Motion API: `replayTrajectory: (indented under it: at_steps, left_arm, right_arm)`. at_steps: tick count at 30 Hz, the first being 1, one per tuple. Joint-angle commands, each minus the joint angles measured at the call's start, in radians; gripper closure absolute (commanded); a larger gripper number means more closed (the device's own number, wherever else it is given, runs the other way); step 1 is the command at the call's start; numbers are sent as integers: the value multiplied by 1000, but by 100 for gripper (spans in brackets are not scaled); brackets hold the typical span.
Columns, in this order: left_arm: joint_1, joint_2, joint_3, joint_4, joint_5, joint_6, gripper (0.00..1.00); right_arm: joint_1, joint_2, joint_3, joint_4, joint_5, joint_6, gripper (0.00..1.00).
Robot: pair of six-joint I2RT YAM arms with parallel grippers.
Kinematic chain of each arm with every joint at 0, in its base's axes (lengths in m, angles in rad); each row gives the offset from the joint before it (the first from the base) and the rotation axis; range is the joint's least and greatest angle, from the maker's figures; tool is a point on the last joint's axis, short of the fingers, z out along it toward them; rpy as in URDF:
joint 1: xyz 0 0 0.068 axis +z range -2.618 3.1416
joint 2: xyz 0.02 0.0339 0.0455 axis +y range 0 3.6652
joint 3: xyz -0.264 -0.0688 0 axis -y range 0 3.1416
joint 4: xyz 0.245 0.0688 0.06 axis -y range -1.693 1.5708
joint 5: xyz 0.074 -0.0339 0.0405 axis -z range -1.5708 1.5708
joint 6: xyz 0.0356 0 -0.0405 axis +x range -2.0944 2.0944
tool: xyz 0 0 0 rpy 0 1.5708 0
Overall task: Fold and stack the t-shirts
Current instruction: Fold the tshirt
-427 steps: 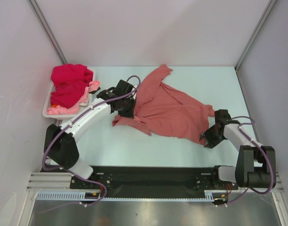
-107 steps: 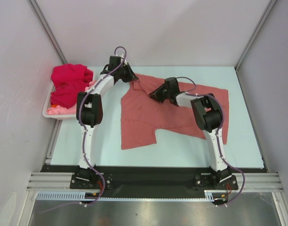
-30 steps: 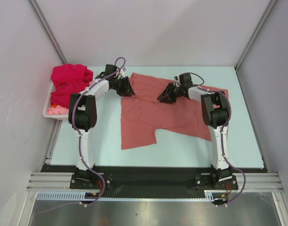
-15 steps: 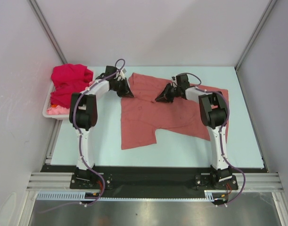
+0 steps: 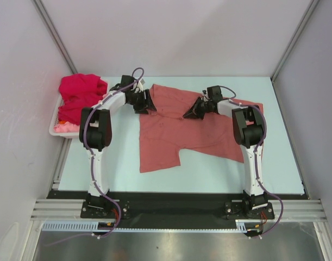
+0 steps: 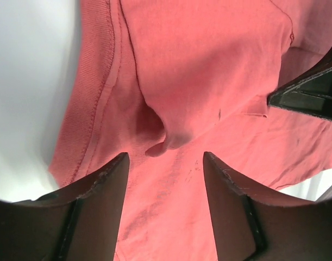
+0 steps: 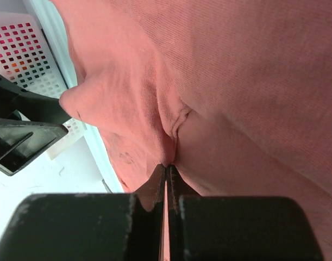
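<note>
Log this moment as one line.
salmon t-shirt: spread on table | left gripper: open above it | right gripper: shut on its cloth | basket: crimson shirt, pink shirt

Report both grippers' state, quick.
Left gripper: open above the salmon-red t-shirt, gripping nothing.
Right gripper: shut, pinching a fold of the salmon-red t-shirt.

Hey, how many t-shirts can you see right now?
3. A salmon-red t-shirt lies spread on the table; a crimson t-shirt is heaped in the white basket, a light pink t-shirt under it. Others may be hidden there.
</note>
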Motion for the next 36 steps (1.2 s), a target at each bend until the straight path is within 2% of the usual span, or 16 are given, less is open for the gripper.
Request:
replayTrajectory:
  at_steps: [1, 10, 12, 13, 15, 18, 22, 24, 28, 29, 31, 32, 33, 36]
  left_arm:
    - [10, -36, 59, 3, -13, 35, 37]
    - [7, 35, 64, 47, 111, -19, 44]
    - [7, 50, 76, 41, 118, -33, 51]
    - [7, 55, 82, 31, 108, -33, 52]
    - [7, 53, 90, 12, 92, -28, 52]
    - [7, 47, 91, 18, 73, -28, 42]
    - [5, 47, 88, 28, 72, -23, 40]
    - [5, 61, 85, 52, 125, -36, 41]
    - [5, 90, 81, 69, 170, -63, 57]
    - [5, 87, 78, 77, 173, -68, 68]
    - [5, 82, 73, 78, 180, -68, 80]
    - [7, 73, 74, 74, 182, -69, 92]
    - [7, 68, 79, 66, 182, -69, 97]
    - [10, 55, 102, 22, 176, -82, 100]
  right_arm:
    - [10, -46, 32, -3, -22, -8, 100]
    - [4, -49, 52, 2, -33, 6, 100]
    - [-1, -52, 52, 2, -33, 5, 100]
    - [1, -52, 52, 2, -33, 6, 100]
    - [-2, -52, 54, 2, -34, 6, 100]
    - [-7, -52, 57, 3, -40, 6, 100]
    - [-10, -47, 55, 5, -43, 6, 100]
    - [-9, -47, 55, 3, -48, 3, 100]
    - [-13, -44, 58, 5, -56, 3, 100]
    - [-13, -43, 60, 5, -57, 5, 100]
    - [-13, -44, 63, 3, -66, 0, 100]
    - [-12, -46, 69, -7, -70, -10, 100]
    - [-13, -44, 73, -19, -71, -20, 100]
    - [-21, -55, 89, -85, -60, -56, 100]
